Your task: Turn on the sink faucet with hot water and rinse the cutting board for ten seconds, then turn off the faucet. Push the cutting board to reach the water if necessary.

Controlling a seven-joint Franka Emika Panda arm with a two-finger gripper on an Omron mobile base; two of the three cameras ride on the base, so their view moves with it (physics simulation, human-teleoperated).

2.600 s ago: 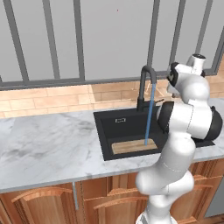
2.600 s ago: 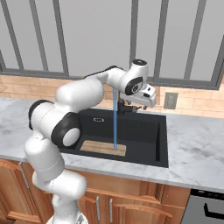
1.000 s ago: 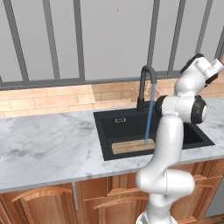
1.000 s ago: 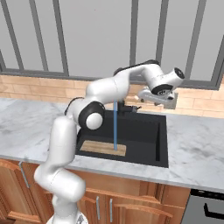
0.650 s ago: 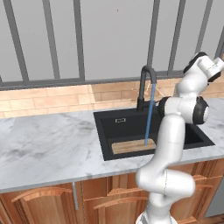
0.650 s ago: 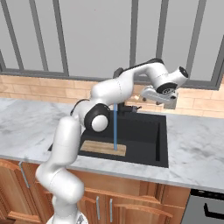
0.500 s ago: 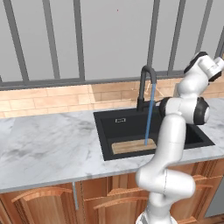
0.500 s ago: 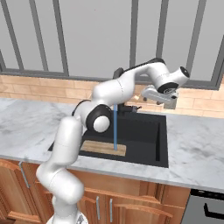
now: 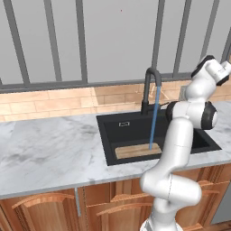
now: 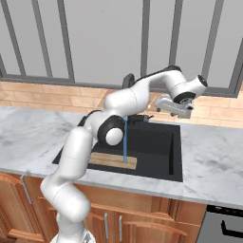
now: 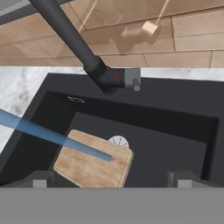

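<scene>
The black gooseneck sink faucet (image 9: 151, 89) stands behind the black sink (image 9: 110, 144), with its thin side lever (image 11: 132, 79) sticking out at the base. The water (image 9: 154, 118) falls in a light-blue stream onto the right end of the tan cutting board (image 9: 136, 150), which lies flat at the basin's front. In the hand view the stream (image 11: 48, 134) lands on the board (image 11: 94, 162) near the round drain (image 11: 119, 141). My gripper (image 10: 173, 106) hangs open above the sink's back right, apart from the lever, holding nothing. Its fingertips (image 11: 40, 180) stand wide apart.
A grey marble counter (image 9: 49, 149) surrounds the sink, with a tan brick backsplash (image 9: 58, 101) and a barred window (image 9: 90, 40) behind. Wooden cabinets (image 9: 49, 205) run below. A dark appliance front (image 10: 223, 225) sits at the lower right.
The hand has swung from beside the faucet up and to the right, away from the lever. The water keeps running onto the board, which has not moved.
</scene>
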